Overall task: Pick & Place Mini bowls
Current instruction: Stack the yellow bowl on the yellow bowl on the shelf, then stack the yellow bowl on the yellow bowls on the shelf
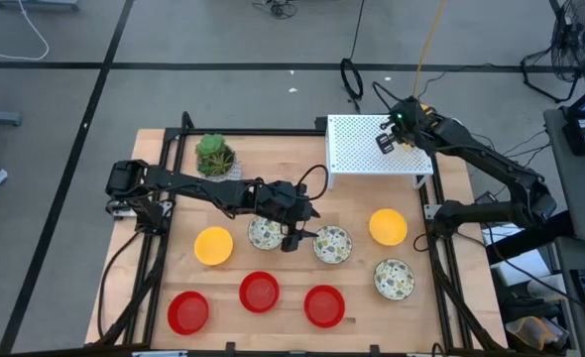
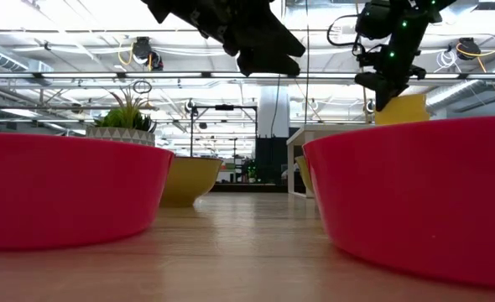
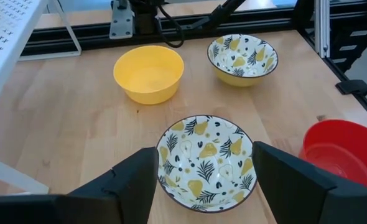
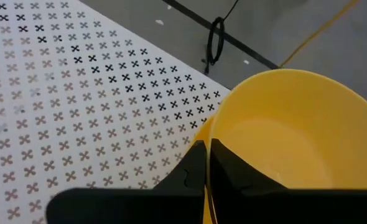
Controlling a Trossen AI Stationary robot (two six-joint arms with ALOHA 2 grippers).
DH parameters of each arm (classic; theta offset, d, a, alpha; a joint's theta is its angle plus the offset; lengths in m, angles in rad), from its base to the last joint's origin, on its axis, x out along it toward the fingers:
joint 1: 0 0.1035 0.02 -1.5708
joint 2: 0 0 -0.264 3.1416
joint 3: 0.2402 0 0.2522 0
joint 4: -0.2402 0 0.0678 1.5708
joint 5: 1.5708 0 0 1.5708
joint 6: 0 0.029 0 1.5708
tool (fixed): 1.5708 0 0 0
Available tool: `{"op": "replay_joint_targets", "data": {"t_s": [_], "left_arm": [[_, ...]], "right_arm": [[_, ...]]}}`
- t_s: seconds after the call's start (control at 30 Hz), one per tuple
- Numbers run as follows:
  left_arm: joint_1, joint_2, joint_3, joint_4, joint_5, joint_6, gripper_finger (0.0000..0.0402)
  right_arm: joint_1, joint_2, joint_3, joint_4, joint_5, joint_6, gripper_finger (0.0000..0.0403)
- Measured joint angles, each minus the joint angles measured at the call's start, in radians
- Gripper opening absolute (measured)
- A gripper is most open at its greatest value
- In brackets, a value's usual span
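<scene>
While a glossy yellow bowl (image 4: 295,143) hangs over the perforated white shelf (image 1: 377,145), pinched at its rim by the right gripper (image 4: 207,163), the left gripper (image 3: 205,180) straddles, fingers apart, a speckled bowl (image 3: 206,160) on the wood table (image 1: 174,273); workshop behind.

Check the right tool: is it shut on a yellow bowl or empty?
Shut on it. In the right wrist view the right tool pinches the yellow bowl's rim, held above the white perforated shelf.
</scene>
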Motion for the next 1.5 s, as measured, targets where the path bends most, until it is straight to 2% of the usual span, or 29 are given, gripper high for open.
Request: {"op": "replay_joint_targets", "data": {"t_s": [0.17,0.5,0.67,0.77,0.87,0.97,1.1,1.23,1.37,1.5], "left_arm": [[0.000,0.000,0.000,-0.005,0.000,-0.002,0.0263],[0.000,0.000,0.000,-0.011,-0.004,-0.015,0.0257],[0.000,-0.035,0.000,-0.169,-0.091,-0.060,0.0249],[0.000,-0.072,0.000,-0.362,-0.115,-0.155,0.0237],[-0.001,-0.083,0.000,-0.601,-0.107,-0.290,0.0222],[-0.012,-0.082,0.000,-0.888,-0.035,-0.453,0.0206],[-0.066,-0.068,-0.002,-1.166,0.018,-0.643,0.0183],[-0.145,-0.069,-0.001,-1.239,0.084,-0.778,0.0165],[-0.232,-0.069,-0.008,-1.180,0.080,-0.876,0.0158],[-0.275,-0.069,-0.073,-1.071,0.094,-0.959,0.0172]], "right_arm": [[0.000,0.000,0.000,-0.006,0.000,-0.007,0.0025],[0.000,-0.023,0.000,0.013,0.002,-0.039,0.0106],[0.007,-0.089,0.000,0.035,-0.001,-0.037,0.0131],[0.029,-0.136,0.000,0.050,-0.058,-0.040,0.0133],[0.055,-0.173,0.000,0.069,-0.213,-0.076,0.0127],[0.084,-0.200,0.000,0.109,-0.367,-0.091,0.0118],[0.123,-0.215,0.000,0.176,-0.489,-0.093,0.0108],[0.156,-0.216,0.000,0.227,-0.496,-0.119,0.0106],[0.168,-0.214,0.000,0.240,-0.495,-0.138,0.0109],[0.171,-0.214,0.000,0.239,-0.495,-0.139,0.0109]]}}
